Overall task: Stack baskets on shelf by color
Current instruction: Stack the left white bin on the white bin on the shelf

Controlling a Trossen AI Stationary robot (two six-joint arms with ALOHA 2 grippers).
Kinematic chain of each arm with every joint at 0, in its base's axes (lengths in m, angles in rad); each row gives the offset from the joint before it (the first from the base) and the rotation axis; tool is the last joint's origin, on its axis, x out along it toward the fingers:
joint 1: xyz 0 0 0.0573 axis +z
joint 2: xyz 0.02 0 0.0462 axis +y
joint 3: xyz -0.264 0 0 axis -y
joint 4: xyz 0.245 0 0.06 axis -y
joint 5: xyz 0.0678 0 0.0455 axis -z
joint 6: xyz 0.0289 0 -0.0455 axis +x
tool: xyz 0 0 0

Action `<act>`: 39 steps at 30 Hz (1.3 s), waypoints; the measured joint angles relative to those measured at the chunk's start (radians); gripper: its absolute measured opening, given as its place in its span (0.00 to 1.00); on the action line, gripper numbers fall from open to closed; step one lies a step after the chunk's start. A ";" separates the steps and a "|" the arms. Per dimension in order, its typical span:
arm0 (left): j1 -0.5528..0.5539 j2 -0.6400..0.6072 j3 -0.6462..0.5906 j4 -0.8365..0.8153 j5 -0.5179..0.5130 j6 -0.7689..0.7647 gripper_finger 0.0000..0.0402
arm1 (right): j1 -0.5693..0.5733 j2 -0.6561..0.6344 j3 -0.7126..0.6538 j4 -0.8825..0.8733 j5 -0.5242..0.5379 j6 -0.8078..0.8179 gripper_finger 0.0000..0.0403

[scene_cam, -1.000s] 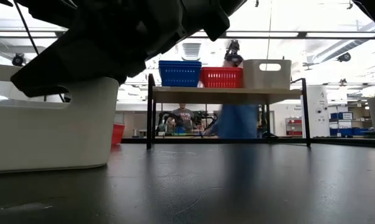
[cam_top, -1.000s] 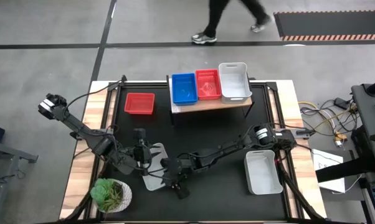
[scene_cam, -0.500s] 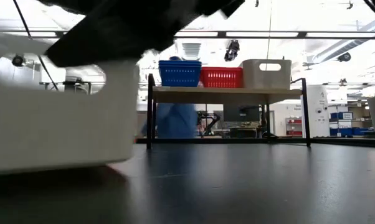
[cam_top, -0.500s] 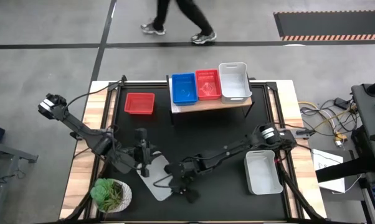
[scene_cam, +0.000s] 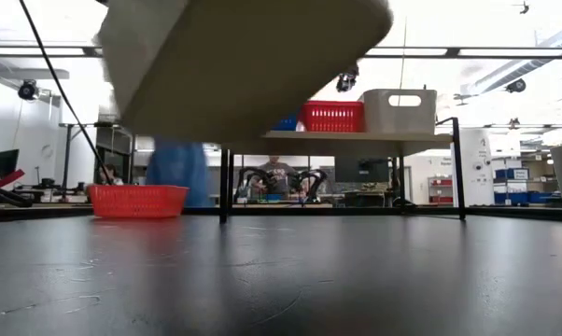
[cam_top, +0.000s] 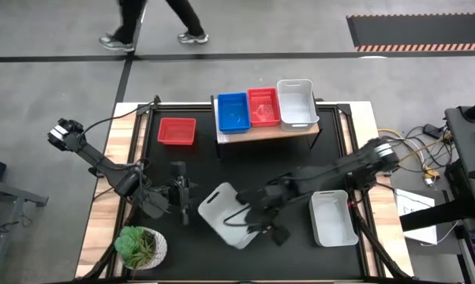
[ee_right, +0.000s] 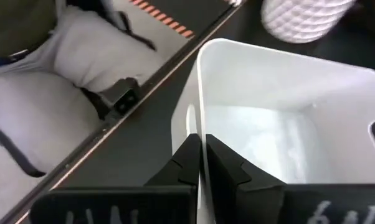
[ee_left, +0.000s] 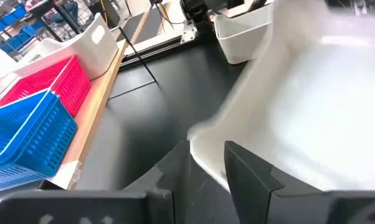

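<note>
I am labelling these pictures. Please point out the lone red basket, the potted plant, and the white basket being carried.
Lone red basket (cam_top: 177, 131), high view, its perforated bottom.
Potted plant (cam_top: 136, 244), high view, its leaves.
Carried white basket (cam_top: 224, 210), high view, its inside floor.

A smooth, faintly glossy white plastic is shown by the lifted white basket (cam_top: 226, 211), whose rim is pinched by the matt black fingers of the right gripper (ee_right: 200, 163). The same milky plastic is seen in the white basket on the table at the near right (cam_top: 333, 218) and the white one on the shelf (cam_top: 296, 102). Perforated plastic, shinier, is seen in the blue basket (ee_left: 25, 140) and red basket (ee_left: 47, 84) on the shelf. The shelf top (scene_cam: 356, 141) is pale, matt wood on thin black legs. The table (scene_cam: 356, 280) is matt black, lightly scuffed, with light wood edging (cam_top: 99, 213). The left gripper (ee_left: 207, 163) has dull black fingers.
</note>
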 joint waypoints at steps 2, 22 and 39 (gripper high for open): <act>0.000 0.000 0.000 0.001 0.000 0.000 0.21 | 0.000 -0.064 -0.013 -0.027 0.040 0.010 0.02; -0.001 0.005 -0.003 0.026 0.000 0.005 0.21 | -0.096 -0.563 -0.080 -0.222 0.550 -0.054 0.02; -0.001 0.005 -0.010 0.026 0.000 0.006 0.21 | -0.698 -0.680 -0.163 -0.301 0.234 -0.243 0.02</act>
